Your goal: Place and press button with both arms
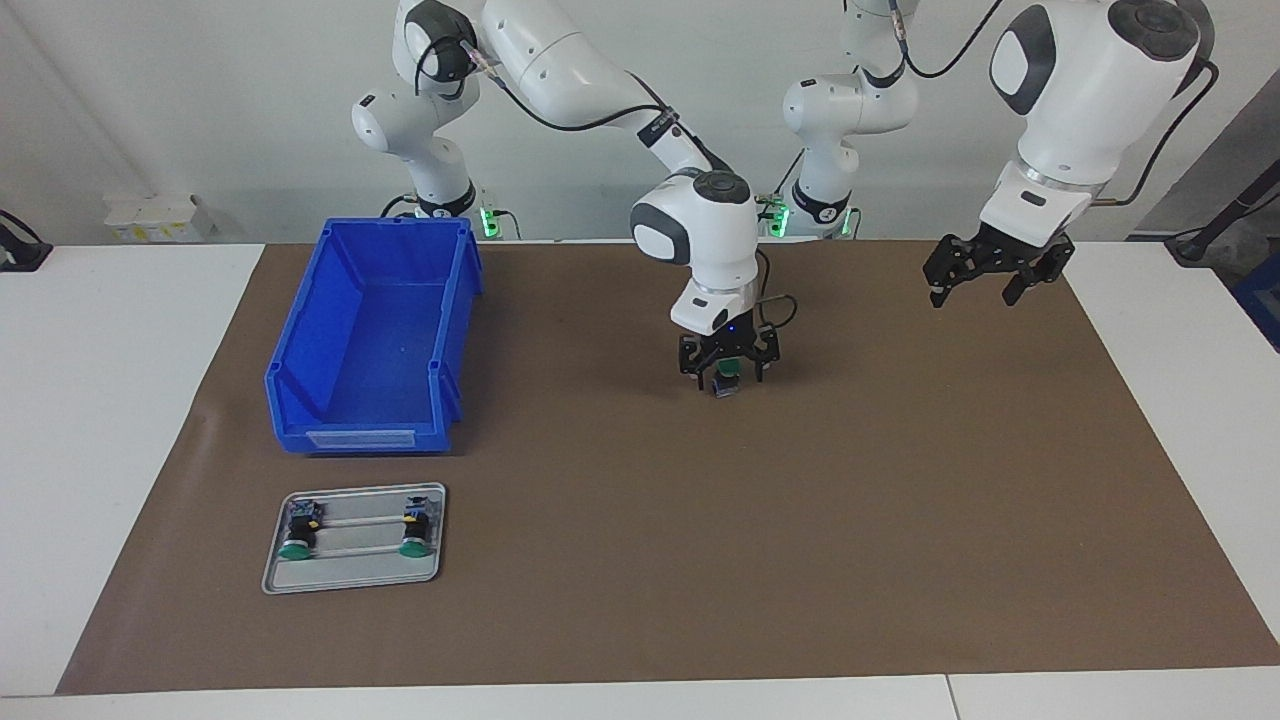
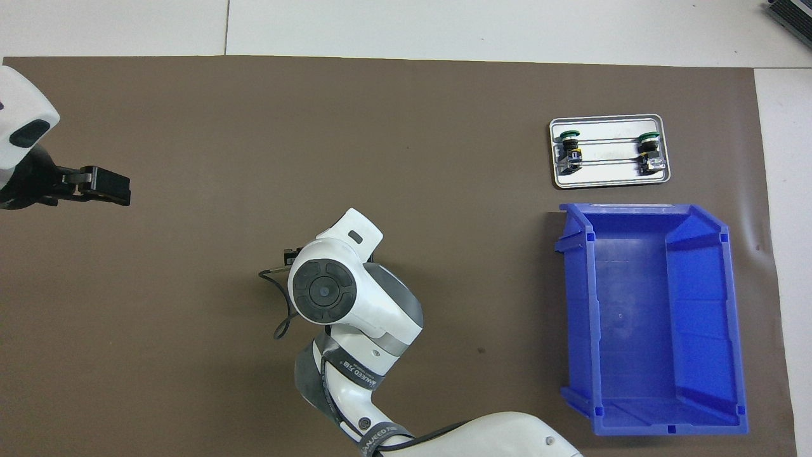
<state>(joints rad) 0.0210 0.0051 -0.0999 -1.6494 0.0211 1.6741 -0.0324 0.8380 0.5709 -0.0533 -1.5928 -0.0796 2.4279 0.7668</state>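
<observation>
A green-capped button (image 1: 729, 377) stands upright between the fingers of my right gripper (image 1: 729, 386), which points straight down at the middle of the brown mat (image 1: 900, 520) and is open around it. The button's base is at or just above the mat. In the overhead view the right wrist (image 2: 323, 292) hides both that gripper and the button. My left gripper (image 1: 972, 297) hangs open and empty in the air over the mat toward the left arm's end, also seen as the left gripper (image 2: 108, 187) from above.
A small metal tray (image 1: 355, 572) (image 2: 609, 176) holds two more buttons (image 1: 298, 530) (image 1: 415, 527) lying on their sides. A blue bin (image 1: 360, 432) (image 2: 634, 209) sits beside it, nearer to the robots, toward the right arm's end.
</observation>
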